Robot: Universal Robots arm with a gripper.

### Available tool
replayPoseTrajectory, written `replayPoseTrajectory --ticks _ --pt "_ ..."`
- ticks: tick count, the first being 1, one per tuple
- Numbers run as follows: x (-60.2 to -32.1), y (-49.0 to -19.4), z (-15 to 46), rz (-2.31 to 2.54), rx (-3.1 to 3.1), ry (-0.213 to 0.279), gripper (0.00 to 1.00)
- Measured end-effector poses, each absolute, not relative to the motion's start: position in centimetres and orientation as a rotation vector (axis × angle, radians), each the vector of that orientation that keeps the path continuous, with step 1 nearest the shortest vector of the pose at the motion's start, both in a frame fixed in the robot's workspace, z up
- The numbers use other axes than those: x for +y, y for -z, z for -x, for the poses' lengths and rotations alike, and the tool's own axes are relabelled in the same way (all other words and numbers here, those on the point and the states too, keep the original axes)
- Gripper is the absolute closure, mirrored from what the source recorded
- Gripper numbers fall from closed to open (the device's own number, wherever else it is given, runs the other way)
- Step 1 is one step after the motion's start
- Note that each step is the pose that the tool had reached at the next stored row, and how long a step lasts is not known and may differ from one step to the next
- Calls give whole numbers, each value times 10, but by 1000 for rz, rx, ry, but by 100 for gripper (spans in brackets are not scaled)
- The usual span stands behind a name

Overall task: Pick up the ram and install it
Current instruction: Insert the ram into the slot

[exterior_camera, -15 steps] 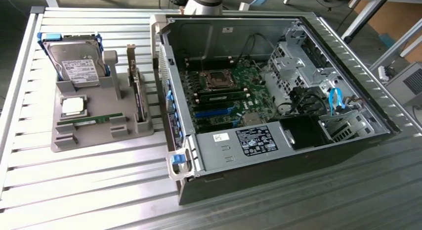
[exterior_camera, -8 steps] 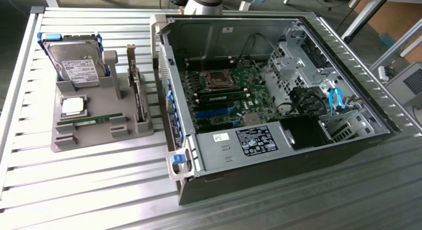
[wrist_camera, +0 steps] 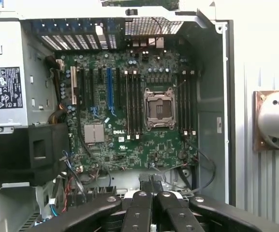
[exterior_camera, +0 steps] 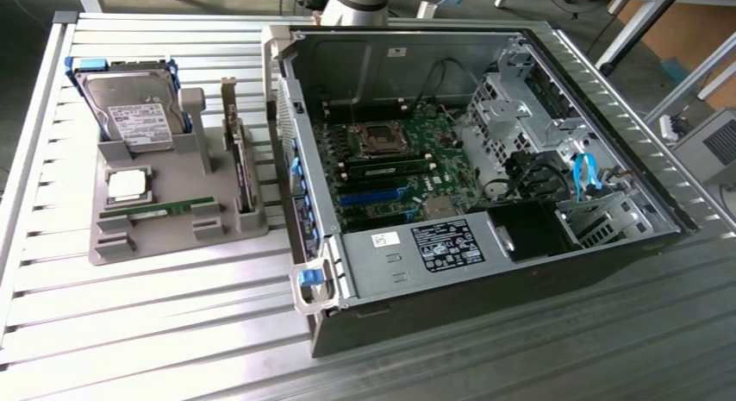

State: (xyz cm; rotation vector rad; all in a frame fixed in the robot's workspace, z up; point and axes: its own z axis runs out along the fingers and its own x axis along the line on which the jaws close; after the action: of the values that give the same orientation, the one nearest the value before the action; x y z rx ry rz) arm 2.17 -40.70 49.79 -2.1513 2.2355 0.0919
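The ram (exterior_camera: 155,209), a slim green stick with dark chips, lies flat in the front cradle of the grey holder (exterior_camera: 172,241), at the exterior view's left of the open computer case. A second green stick (exterior_camera: 385,168) stands in a motherboard slot beside the empty CPU socket (exterior_camera: 374,140). My gripper (wrist_camera: 151,182) hangs high above the motherboard (wrist_camera: 129,121), its black fingers pressed together with nothing between them. It is far from the ram.
The holder also carries a hard drive (exterior_camera: 136,112), a CPU chip (exterior_camera: 127,185) and an upright expansion card (exterior_camera: 238,151). The case (exterior_camera: 299,272) has tall walls, a power supply (exterior_camera: 426,246), drive cages (exterior_camera: 518,99) and blue cables (exterior_camera: 584,172). Slatted table (exterior_camera: 172,332) all around.
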Motion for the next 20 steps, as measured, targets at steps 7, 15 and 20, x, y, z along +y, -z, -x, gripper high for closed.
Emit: replayPoseTrajectory --ticks 7,15,20 --pt "-406 -494 -22 2151 2236 -93 89" --pt "-406 -493 -21 2151 2235 -93 89" --pt "-399 -491 -14 2164 2223 -93 89"
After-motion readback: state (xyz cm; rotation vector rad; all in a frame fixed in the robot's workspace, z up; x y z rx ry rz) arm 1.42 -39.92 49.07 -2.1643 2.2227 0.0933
